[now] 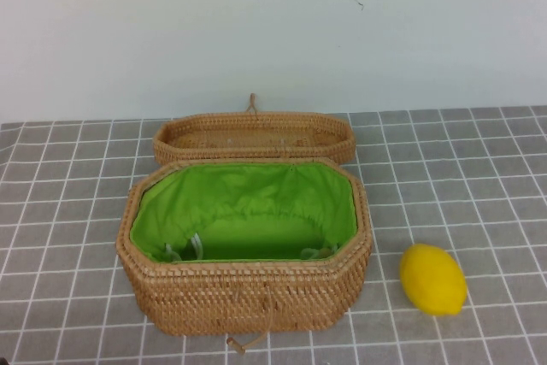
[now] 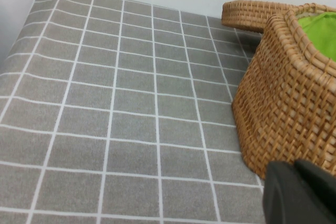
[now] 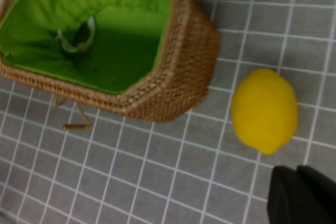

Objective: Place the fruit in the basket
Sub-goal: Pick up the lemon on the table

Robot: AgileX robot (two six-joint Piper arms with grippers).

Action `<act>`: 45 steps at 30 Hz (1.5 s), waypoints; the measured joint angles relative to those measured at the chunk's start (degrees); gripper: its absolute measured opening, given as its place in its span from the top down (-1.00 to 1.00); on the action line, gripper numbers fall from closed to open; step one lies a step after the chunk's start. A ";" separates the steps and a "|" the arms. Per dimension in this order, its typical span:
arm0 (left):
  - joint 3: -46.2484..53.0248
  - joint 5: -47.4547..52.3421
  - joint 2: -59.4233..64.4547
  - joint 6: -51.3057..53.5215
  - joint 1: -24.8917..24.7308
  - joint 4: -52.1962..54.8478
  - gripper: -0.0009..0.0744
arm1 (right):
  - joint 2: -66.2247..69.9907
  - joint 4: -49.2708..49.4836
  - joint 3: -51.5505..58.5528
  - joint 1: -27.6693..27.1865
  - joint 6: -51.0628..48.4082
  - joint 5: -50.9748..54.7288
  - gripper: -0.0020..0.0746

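Right wrist view: lemon (image 3: 264,109) beside basket (image 3: 178,72).

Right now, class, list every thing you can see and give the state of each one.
Basket: open, upright, nothing but its green lining inside.
Lid: off, lying behind the basket.
Lemon: on the cloth, to the basket's right, apart from it.
Left gripper: low beside the basket's left end.
Right gripper: above the cloth, near the lemon.

Grey grid-checked tablecloth (image 1: 479,168), green-lined wicker basket (image 1: 245,297) resting at its middle, shallow woven lid (image 1: 254,136) just behind (touching it), lemon (image 1: 433,279) near the basket's right.
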 joint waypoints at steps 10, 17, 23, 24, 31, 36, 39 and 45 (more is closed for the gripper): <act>0.00 0.00 0.00 0.00 0.00 0.00 0.97 | 7.82 -22.62 0.00 22.38 20.52 -8.72 0.39; 0.00 0.00 0.00 0.00 0.00 0.00 0.97 | 18.42 -22.15 0.00 25.39 22.37 -13.85 -0.99; 0.00 -0.10 0.00 0.00 0.00 0.00 0.97 | 29.14 -31.36 -2.00 25.01 26.90 -15.51 -0.95; 0.00 -0.10 0.00 0.00 0.00 0.00 0.97 | 30.73 -31.83 -2.79 25.01 26.63 -15.51 -0.95; 0.00 -0.10 0.00 0.00 0.00 0.00 0.97 | 38.09 -29.67 -7.02 25.01 26.12 -13.94 -0.95; 0.00 -0.10 0.00 0.00 0.00 0.00 0.97 | 39.98 -29.78 -7.11 25.01 26.24 -12.09 -0.89; 0.00 -0.10 0.00 0.00 0.00 0.00 0.97 | 39.63 -30.23 -8.67 25.01 26.24 -10.45 -0.53; 0.00 -0.10 0.00 0.00 0.00 0.00 0.97 | 36.40 -33.69 -18.04 25.01 24.77 -2.92 0.06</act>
